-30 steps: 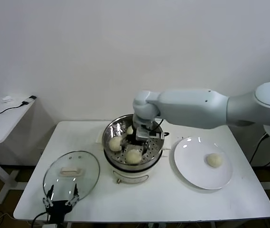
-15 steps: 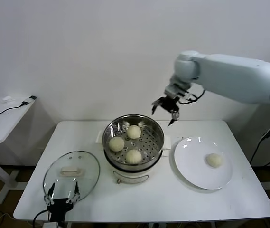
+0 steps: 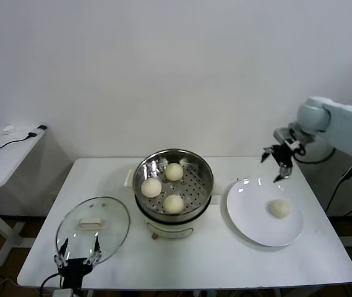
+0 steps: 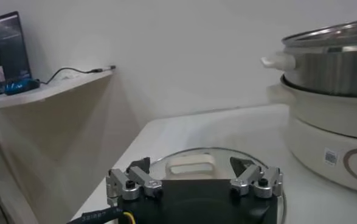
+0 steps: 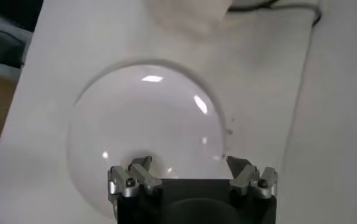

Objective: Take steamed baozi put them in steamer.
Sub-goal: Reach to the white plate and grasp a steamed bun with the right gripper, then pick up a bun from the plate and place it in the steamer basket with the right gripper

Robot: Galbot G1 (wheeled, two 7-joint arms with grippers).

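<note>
Three cream-white baozi lie on the perforated tray inside the steel steamer at the table's middle. A fourth baozi lies on the white plate to the right. My right gripper is open and empty, in the air above the plate's far edge; the right wrist view shows the plate below its open gripper. My left gripper is open and empty, low at the table's front left by the glass lid.
The glass lid with its cream handle lies flat right before the left gripper. The steamer's cream base stands beside it. A side table with cables stands far left. A wall is behind the table.
My right gripper has risen out of the steamer, leaving the third baozi there, and swung right to above the plate. The left arm has not moved.
</note>
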